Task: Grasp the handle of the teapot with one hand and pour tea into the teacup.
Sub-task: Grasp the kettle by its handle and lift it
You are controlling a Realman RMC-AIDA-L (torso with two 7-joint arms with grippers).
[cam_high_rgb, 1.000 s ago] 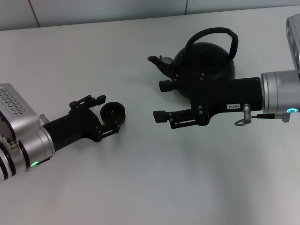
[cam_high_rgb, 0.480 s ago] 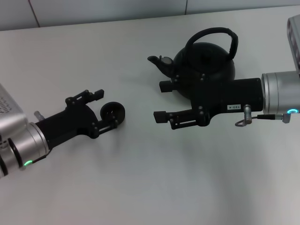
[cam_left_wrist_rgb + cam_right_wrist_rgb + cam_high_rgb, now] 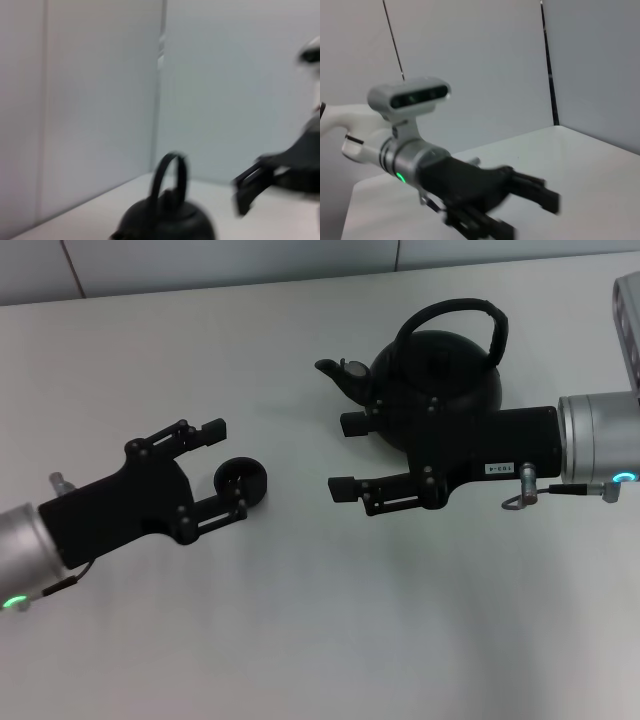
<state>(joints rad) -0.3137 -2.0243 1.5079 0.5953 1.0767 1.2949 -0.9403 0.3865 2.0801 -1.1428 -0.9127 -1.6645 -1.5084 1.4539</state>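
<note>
The matte-black teapot (image 3: 440, 375) stands on the white table at the back right, spout pointing left, with its arched handle (image 3: 450, 308) upright over the lid. My right gripper (image 3: 345, 455) is open and empty. It hovers in front of the pot, below the spout, and part of the pot's front is hidden behind it. The tiny black teacup (image 3: 242, 481) sits on the table left of centre. My left gripper (image 3: 224, 469) is open, its fingertips raised higher than the cup. The left wrist view shows the teapot (image 3: 167, 220), its handle (image 3: 169, 172) and the right gripper (image 3: 247, 190).
The white table (image 3: 330, 620) stretches in front of both arms. A grey wall runs behind its back edge (image 3: 250, 265). The right wrist view shows my left arm (image 3: 460, 182) above the table.
My left arm has risen and its fingers stand as wide apart as before. The teacup stays where it was. The right arm and the teapot have not moved.
</note>
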